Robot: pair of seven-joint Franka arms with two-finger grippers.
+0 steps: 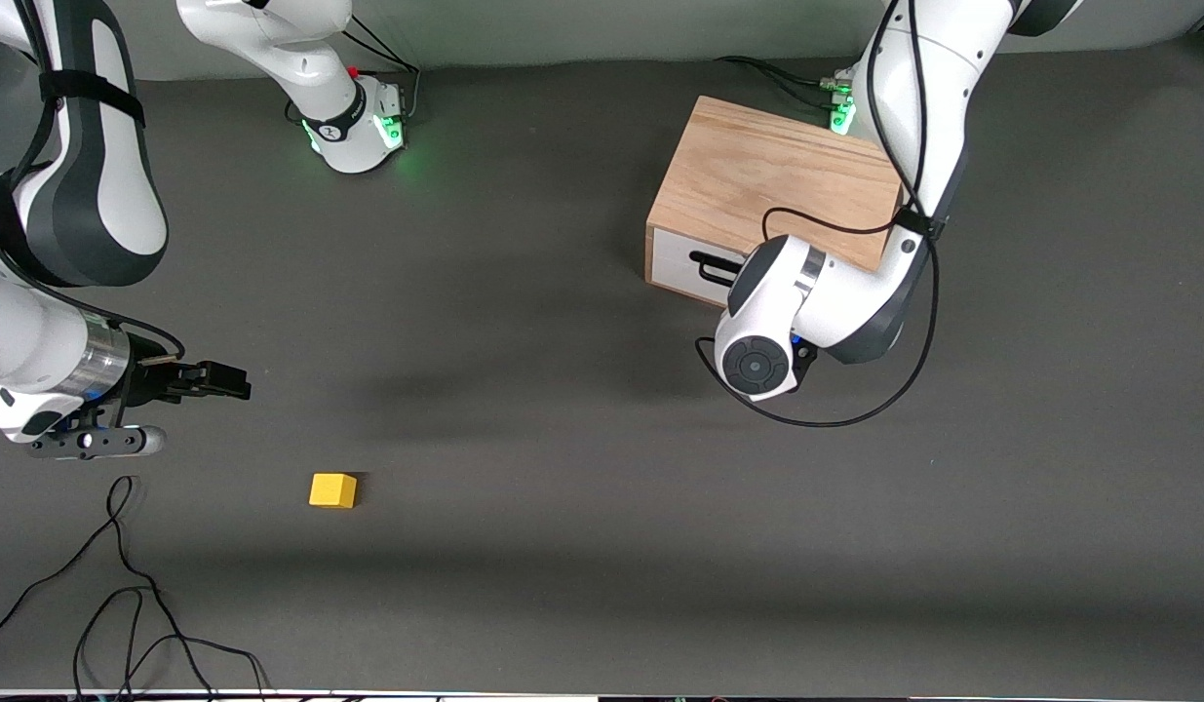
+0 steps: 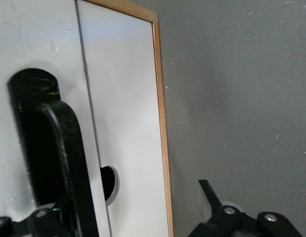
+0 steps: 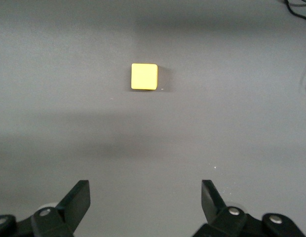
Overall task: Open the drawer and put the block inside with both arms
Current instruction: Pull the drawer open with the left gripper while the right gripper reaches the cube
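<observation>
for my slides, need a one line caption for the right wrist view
Open right claw above the grey table, yellow cube lying ahead, not yet grasped.

You have the box (image 1: 772, 180) at the left arm's end of the table, its drawer (image 1: 684, 265) shut and facing the front camera; the left gripper (image 2: 128, 217) sits right at the drawer's handle (image 2: 69, 163); the block (image 1: 332, 490) lies well apart, toward the right arm's end and nearer the camera; the right gripper (image 1: 221, 380) hangs over bare table near the block, with cables (image 1: 124, 585) lying nearer the camera still.

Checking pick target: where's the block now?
Front view: block sits on the table toward the right arm's end, nearer the camera than the open right gripper, untouched.
</observation>
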